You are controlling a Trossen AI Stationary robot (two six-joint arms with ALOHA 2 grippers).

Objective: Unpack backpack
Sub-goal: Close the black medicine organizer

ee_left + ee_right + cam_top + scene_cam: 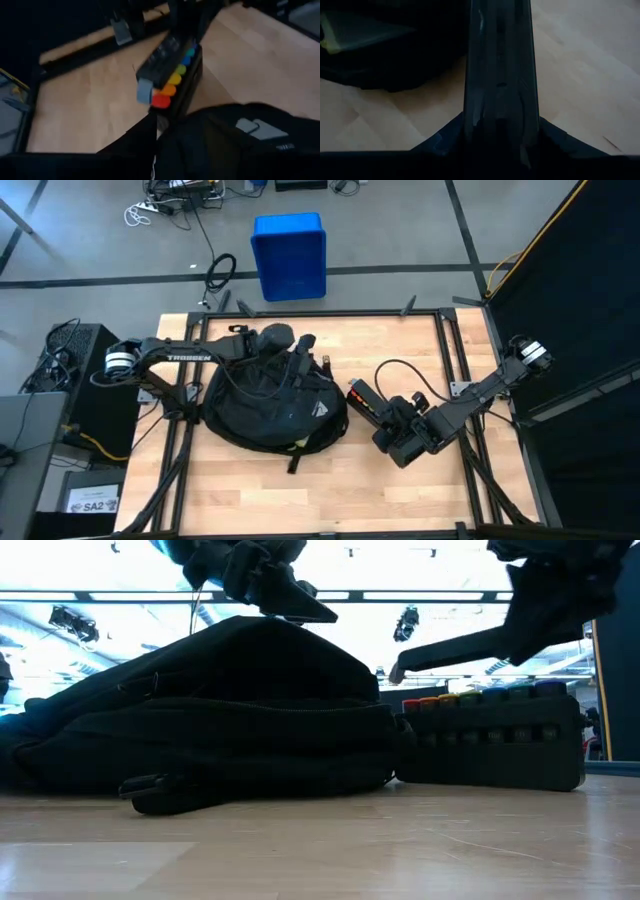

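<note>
Two dark arms work over the pale wooden table [420,490] in the high view. The large black soft fabric backpack [275,412] lies left of the table's middle, its pale triangular logo [318,409] facing up. Our left gripper [300,352] sits over the backpack's far end, toward the far edge of the table. Our right gripper [362,398] is just beside the backpack, closed on a long black object held above a black plastic case with a row of coloured tabs [366,406]. A blue plastic bin [289,255] stands on the floor beyond the far edge.

In the low view the backpack [210,710] lies slumped on the table, and the case [495,735] stands on the table touching the backpack's side. The left gripper [290,595] is at the top of the fabric; we cannot tell how wide its fingers stand or whether they pinch anything.

The left wrist view shows the case [172,77] with its red, orange, yellow and blue tabs, beyond the backpack's black fabric [240,140].

The right wrist view shows the long black object running forward between our own fingers, gripped along its length.

We judge the case is just out of the backpack. To do this well, we should carry the long black object well clear toward the table's right edge, while the left gripper keeps the backpack from dragging along
</note>
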